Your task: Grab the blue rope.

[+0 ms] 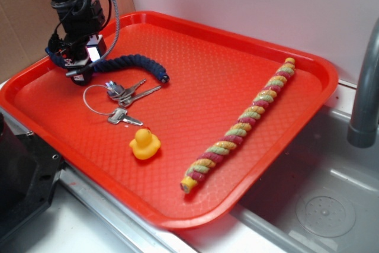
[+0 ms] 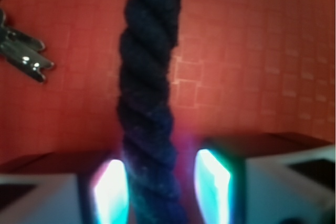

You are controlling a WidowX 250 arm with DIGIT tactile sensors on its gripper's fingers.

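Rope first: the blue rope [image 1: 133,62] lies near the back-left corner of the red tray [image 1: 195,45], a thick navy twisted cord curving gently from under the arm out to a capped end by the keys; its left part is hidden behind the gripper [image 1: 80,66]; in the wrist view the blue rope [image 2: 149,93] runs straight up the middle of the picture, passing between the two pale fingers [image 2: 113,192], whose inner faces glow and sit just beside the cord on either side; the jaws stand narrowly apart with the rope between them, though blur makes it impossible to say whether the pads press the cord or merely flank it. The arm comes down from the upper left, black and cable-draped, wrist pointing almost straight down, with the fingertips low at the tray surface.

Just in front of the rope lies a bunch of keys [image 1: 121,96] on a thin wire ring; in the wrist view the keys [image 2: 21,51] show at the left edge. Nearer the front edge sits a yellow rubber duck [image 1: 144,144]. Well apart to the right, a yellow-red-green striped rope [image 1: 243,124] lies diagonally. The tray rests over a metal sink [image 1: 323,199], with a grey faucet [image 1: 364,87] at the right.
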